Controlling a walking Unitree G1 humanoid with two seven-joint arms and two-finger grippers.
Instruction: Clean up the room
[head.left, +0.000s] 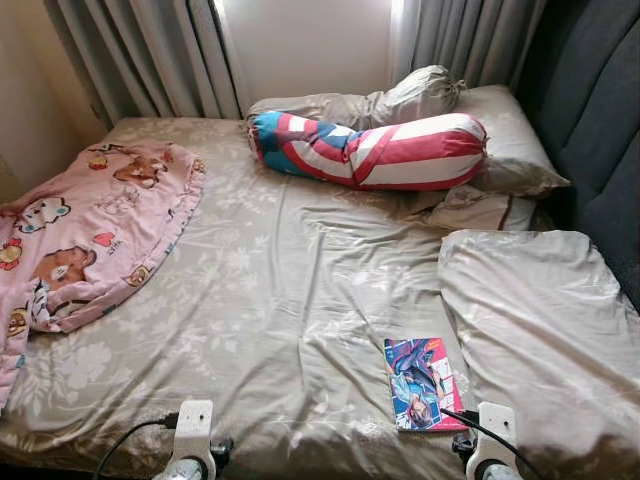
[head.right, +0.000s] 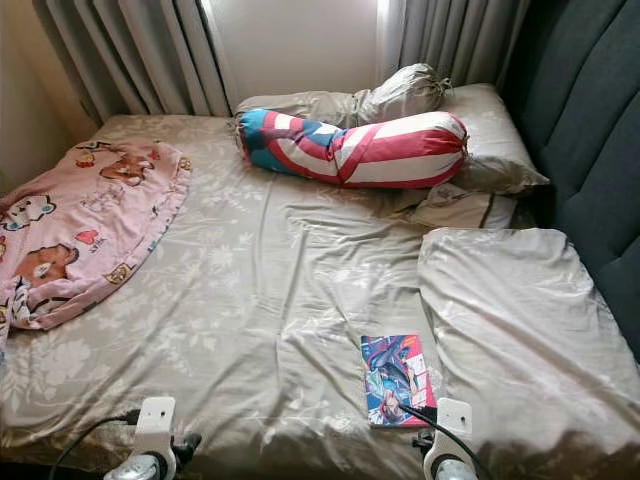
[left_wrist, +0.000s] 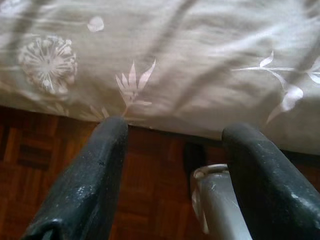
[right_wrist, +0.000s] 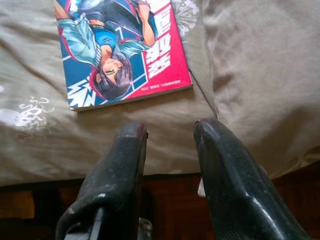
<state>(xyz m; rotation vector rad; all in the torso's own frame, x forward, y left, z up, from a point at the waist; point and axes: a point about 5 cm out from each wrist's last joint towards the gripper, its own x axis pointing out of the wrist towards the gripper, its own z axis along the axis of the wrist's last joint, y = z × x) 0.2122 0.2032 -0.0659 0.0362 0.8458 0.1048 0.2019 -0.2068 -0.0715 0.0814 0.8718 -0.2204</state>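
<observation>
Nearest item: comic book (head.left: 424, 384), lying flat and face up on the bed (head.left: 280, 300) close to its near edge, just beside the flat pillow (head.left: 545, 320) on the robot's right.
Handling, judged: thin, light paperback; glossy cover probably slippery; covers flex, so a pinch at one corner may let it droop or fan open.
Where to grip, judged: the near short edge or the spine side, one finger slid under against the soft sheet, the other on top.
Right hand: right hand (right_wrist: 170, 135) poised at the bed's edge just short of the comic book, fingers parted and empty, pointing toward its near edge.
Left hand: left hand (left_wrist: 172, 135) low at the bed's near edge, over wooden parquet floor (left_wrist: 30, 155), fingers spread, holding nothing.
Bed surface: beige floral sheet (left_wrist: 200, 55), wrinkled; soft, so the book may sink when pressed.
Farther things: striped red, white and blue bolster (head.left: 370, 150) along the bed's far side, against beige pillows (head.left: 500, 130); pink cartoon blanket (head.left: 90, 230) bunched on the robot's left side; grey curtains (head.left: 150, 55) beyond.
</observation>
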